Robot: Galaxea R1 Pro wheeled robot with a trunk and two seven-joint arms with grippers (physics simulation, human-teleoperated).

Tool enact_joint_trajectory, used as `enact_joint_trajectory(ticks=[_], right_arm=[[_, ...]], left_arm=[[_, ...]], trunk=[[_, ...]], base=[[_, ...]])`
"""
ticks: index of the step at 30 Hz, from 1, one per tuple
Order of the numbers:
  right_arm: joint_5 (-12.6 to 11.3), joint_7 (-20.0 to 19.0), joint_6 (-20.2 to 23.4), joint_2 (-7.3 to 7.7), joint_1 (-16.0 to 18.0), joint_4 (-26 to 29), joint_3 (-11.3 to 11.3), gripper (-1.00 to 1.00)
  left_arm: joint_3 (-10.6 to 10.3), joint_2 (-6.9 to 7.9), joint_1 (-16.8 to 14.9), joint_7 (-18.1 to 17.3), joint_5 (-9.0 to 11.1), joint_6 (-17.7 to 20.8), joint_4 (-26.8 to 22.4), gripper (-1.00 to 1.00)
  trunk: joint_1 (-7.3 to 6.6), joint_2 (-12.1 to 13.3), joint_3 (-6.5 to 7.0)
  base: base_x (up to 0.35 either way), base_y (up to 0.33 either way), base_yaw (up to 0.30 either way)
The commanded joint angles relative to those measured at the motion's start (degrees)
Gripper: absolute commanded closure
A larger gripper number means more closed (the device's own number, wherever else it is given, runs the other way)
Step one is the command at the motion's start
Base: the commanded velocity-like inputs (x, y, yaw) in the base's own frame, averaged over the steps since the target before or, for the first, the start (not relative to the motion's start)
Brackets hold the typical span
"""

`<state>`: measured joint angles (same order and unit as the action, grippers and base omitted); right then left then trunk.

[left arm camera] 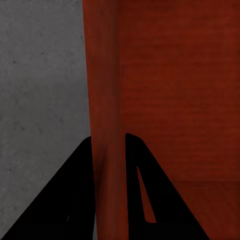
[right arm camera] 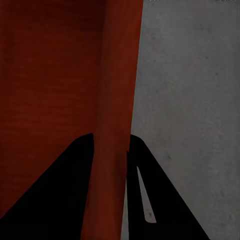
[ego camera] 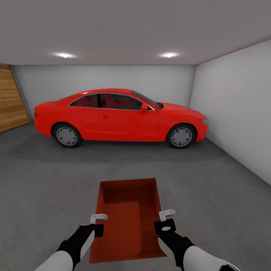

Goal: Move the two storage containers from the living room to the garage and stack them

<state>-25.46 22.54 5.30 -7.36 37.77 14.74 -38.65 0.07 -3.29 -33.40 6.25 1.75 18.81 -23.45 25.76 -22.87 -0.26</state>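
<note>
Container [ego camera: 130, 218], orange-red and lidless, sits low centre of the head view, long axis running away toward the red car [ego camera: 120, 116]; left claw [ego camera: 98, 222] and right claw [ego camera: 166, 220] each clamp a side wall above the concrete floor [ego camera: 45, 188].

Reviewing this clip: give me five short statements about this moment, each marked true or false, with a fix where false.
1. The robot is in the garage, facing a red car. True.
2. Both grippers clamp opposite side walls of the storage container. True: the left gripper and right gripper each have fingers on either side of a wall, as both wrist views show.
3. A second container lies on the floor ahead. False: just one orange-red bin is visible here.
4. The container holds boxes. False: its inside is bare.
5. The car's nose points toward the wooden door. False: its nose points to the white wall opposite.
</note>
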Motion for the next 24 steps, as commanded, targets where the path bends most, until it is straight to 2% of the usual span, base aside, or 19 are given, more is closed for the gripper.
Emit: enact_joint_trajectory(ticks=[1,5,9,24], right_arm=[[-0.68,-0.83,0.35,-0.37,0.03,0.20,0.07,1.00],[-0.66,-0.83,0.33,-0.37,0.03,0.20,0.06,1.00],[-0.65,-0.83,0.35,-0.44,0.03,0.20,0.06,1.00],[-0.65,-0.83,0.34,-0.46,0.03,0.20,0.03,1.00]], left_arm=[[0.37,-0.05,0.01,0.34,-0.61,0.35,-0.18,1.00],[0.37,-0.05,0.02,0.34,-0.61,0.35,-0.07,1.00],[0.37,0.03,0.02,0.29,-0.61,0.35,0.13,1.00],[0.37,0.04,0.03,0.27,-0.61,0.35,0.16,1.00]], trunk=[[0.02,-0.05,-0.03],[0.02,-0.05,-0.03],[0.02,-0.05,-0.03],[0.02,-0.05,-0.03]], base=[[0.001,0.000,0.000],[0.067,0.000,0.000],[0.245,0.000,-0.066],[0.318,0.000,-0.269]])
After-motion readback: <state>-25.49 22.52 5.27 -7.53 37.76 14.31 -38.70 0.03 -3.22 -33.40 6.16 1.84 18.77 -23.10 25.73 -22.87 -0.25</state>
